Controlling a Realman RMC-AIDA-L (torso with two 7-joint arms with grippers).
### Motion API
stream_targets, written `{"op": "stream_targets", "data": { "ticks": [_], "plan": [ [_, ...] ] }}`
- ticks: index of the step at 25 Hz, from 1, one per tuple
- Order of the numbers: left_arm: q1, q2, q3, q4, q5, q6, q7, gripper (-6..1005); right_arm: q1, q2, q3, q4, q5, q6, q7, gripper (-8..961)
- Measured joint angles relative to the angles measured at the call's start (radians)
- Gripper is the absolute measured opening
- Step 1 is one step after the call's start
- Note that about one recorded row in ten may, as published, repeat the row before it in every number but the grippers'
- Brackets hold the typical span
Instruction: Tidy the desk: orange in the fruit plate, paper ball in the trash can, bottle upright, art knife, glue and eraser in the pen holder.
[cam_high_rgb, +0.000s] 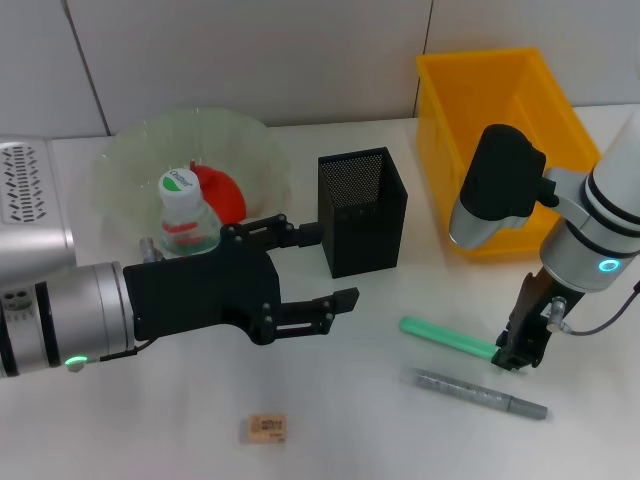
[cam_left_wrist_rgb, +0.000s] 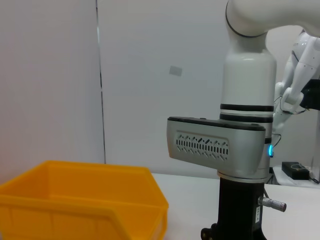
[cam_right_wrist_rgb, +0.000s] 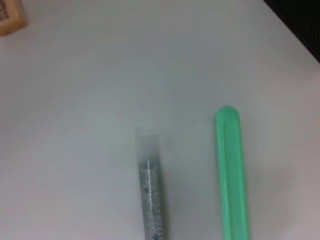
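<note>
Right hand (cam_high_rgb: 517, 352) touches the slim green art knife (cam_high_rgb: 447, 339).

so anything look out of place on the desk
Three things lie loose on the table instead of in the pen holder: green knife under the right claw, grey glue stick beside it, eraser at the near edge.

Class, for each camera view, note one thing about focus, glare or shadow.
Head view: sharp, with soft shadows under the green art knife and right claw.
Right wrist view: the silver glue pen and the knife look soft, too close to focus.
Left wrist view: even light, faint sheen on the yellow bin.
</note>
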Motion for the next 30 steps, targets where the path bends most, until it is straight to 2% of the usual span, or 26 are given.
{"op": "stream_targets", "data": {
  "ticks": [15,30],
  "plan": [
    [0.0,0.0,0.0,0.0,0.0,0.0,0.003,797,-0.013,0.0,0.009,0.06,-0.025,-0.029,0.034,161],
    [0.0,-0.002,0.002,-0.001,0.0,0.0,0.009,797,-0.08,0.0,0.014,0.379,-0.04,-0.189,0.091,161]
  ]
}}
